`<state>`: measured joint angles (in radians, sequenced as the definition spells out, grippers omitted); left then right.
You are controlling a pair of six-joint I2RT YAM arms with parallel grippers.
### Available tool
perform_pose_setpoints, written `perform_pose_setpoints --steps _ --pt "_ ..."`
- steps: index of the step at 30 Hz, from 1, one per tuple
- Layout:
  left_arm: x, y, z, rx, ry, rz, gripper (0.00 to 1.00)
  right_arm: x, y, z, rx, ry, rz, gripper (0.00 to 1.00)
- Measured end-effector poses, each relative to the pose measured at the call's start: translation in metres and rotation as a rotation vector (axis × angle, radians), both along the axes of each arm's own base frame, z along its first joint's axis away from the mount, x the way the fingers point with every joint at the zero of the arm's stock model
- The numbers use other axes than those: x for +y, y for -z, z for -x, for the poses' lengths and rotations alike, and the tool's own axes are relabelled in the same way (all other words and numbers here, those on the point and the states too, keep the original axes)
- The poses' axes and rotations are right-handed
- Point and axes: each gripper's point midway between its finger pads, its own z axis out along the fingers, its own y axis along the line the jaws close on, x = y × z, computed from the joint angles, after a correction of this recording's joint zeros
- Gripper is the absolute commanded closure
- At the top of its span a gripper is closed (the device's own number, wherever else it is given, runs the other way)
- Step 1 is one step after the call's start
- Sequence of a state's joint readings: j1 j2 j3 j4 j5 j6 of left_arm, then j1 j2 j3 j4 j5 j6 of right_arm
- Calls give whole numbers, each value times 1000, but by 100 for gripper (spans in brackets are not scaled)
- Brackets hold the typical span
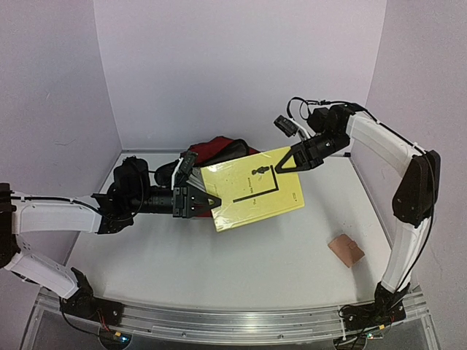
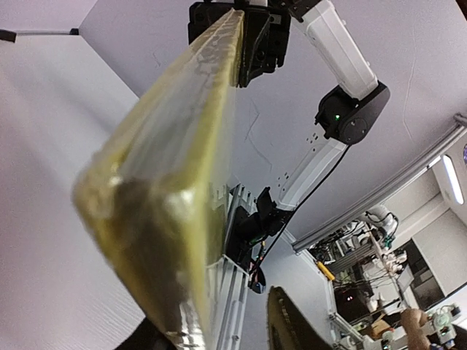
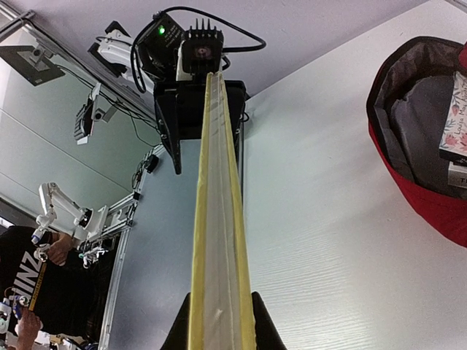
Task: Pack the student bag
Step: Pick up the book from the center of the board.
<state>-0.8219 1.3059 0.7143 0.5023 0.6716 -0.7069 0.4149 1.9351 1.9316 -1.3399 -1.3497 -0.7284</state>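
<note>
A flat white table top point(image 1: 241, 255), silver aluminium rail point(image 1: 233, 321) along its near edge, stands boxed by plain pale lilac walls point(image 1: 241, 65) left, far and right; a long white ceiling light point(image 2: 453, 179) glows beyond.

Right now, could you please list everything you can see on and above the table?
yellow book: 1, yellow with black print, held between the two grippers, in front of the bag
student bag: 1, dark red with dark lining, rear of the table, mouth open
floral-patterned item: 1, pale with pink flowers, inside the bag, partly cut off by the frame edge
small flat item: 1, tan-brown, on the table at front right; what it is I cannot tell
table: 1, white
left gripper: 1, black, at the book's left edge; whether it grips is unclear
right gripper: 1, black, shut on the book's rear right corner
</note>
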Motion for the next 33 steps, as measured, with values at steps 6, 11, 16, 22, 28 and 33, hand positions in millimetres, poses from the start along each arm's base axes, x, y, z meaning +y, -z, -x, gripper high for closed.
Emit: perform_pose_setpoints --steps 6,11,16,22,28,33 --pt "-10 4 -6 27 18 33 83 1 -3 1 23 0 -17 100" --pt "-14 3 -6 36 31 57 99 1 -1 0 65 7 -14 97" --pt "-14 1 -7 55 28 67 100 1 0 0 123 17 -18 59" --pt "-10 6 -12 96 -47 26 100 1 9 3 319 59 35 39" --pt "13 -5 -25 126 -234 -4 100 -1 32 -12 397 221 192 25" --pt "47 -6 -51 187 -481 -20 100 -8 29 -42 235 406 277 17"
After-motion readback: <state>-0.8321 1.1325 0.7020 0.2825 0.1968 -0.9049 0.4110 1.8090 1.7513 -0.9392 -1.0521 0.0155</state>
